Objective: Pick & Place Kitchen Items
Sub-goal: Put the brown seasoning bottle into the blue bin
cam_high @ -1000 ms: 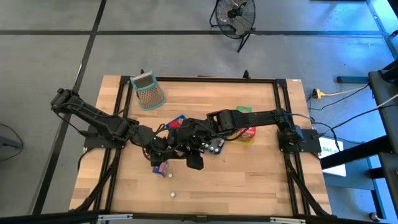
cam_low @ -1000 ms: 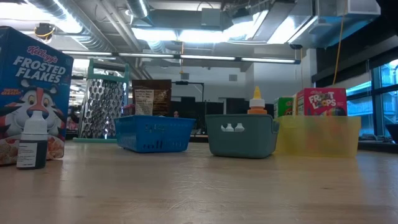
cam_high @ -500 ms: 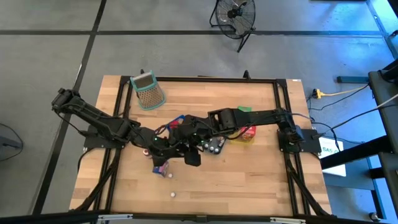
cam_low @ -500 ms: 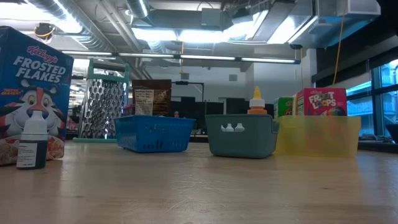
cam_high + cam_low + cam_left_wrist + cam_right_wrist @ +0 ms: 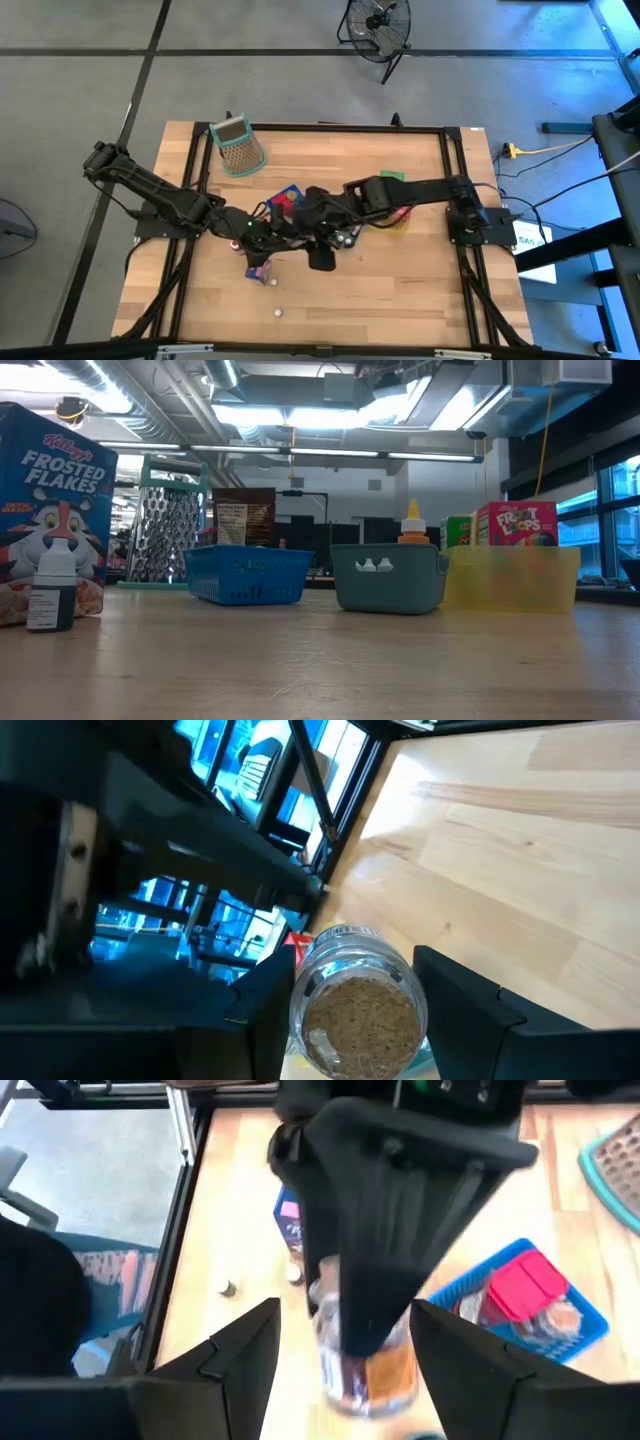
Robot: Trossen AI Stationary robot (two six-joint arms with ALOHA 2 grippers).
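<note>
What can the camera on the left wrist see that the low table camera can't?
Only the left wrist view shows a clear jar of brown grains sitting between the left gripper's dark fingers, above the wooden table.

The low view shows the Frosted Flakes box, a small dropper bottle, a metal grater, a brown bag, blue basket, teal basket, yellow basket and a Froot Loops box. No arms appear there.

Both show the wooden tabletop.

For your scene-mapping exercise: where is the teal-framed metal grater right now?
In the high view the teal-framed metal grater lies at the wooden table's far left corner, apart from both arms; in the low view it stands left of the blue basket.
</note>
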